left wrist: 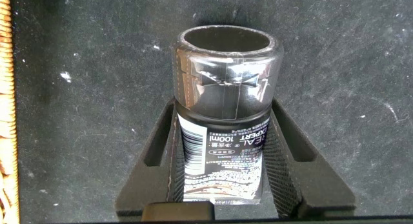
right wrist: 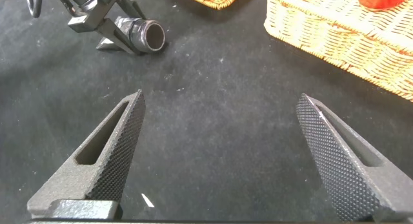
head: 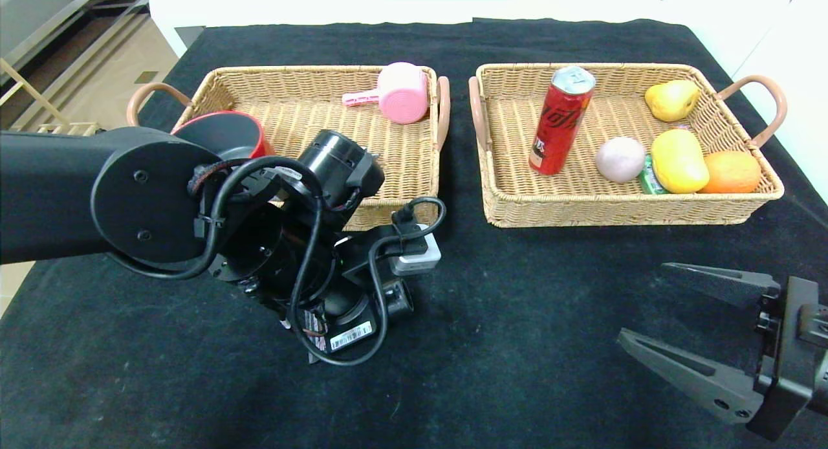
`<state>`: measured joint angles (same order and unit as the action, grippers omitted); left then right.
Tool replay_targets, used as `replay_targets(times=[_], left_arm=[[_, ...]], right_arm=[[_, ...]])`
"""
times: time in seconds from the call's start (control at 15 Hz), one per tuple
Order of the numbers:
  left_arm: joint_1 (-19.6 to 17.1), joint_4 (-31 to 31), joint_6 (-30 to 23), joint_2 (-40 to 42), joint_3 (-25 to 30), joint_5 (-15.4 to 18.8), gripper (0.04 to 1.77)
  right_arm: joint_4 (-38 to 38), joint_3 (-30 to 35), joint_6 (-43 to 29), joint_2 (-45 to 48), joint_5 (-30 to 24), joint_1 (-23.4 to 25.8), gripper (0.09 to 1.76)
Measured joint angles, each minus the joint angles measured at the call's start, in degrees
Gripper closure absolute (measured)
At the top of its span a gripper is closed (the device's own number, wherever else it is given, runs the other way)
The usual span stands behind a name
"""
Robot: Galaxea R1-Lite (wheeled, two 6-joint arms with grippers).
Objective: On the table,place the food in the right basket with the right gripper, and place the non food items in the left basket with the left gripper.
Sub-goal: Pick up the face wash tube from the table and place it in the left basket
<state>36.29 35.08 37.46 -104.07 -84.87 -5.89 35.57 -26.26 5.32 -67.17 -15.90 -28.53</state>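
low over the black surface (head: 517,345), left claw (left wrist: 222,162) gripping a light, slippery 100ml bottle (left wrist: 222,114) mid-body; right claw (right wrist: 219,153) gaping, idle.

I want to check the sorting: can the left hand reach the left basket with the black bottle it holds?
Probably yes: the left hand grips the black bottle right beside the left basket, nothing between.

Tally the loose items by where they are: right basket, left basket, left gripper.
Right basket: 6 (red can, pear, pale round item, green packet, yellow fruit, orange)
Left basket: 2 (red bowl, pink scoop)
Left gripper: 1 (black bottle)
Total: 9
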Motion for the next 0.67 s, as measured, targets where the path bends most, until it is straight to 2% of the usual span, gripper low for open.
replay_targets(times=[0.33, 0.67], left_arm=[[0.01, -1.79, -0.30, 0.60, -1.29, -1.83, 1.06], [0.12, -1.96, -4.69, 3.05, -4.18, -1.60, 1.07]], right_arm=[[0.48, -0.45, -0.26, 0.74, 0.02, 0.13, 0.14], [0.26, -0.63, -0.26, 2.36, -0.06, -0.27, 0.14]])
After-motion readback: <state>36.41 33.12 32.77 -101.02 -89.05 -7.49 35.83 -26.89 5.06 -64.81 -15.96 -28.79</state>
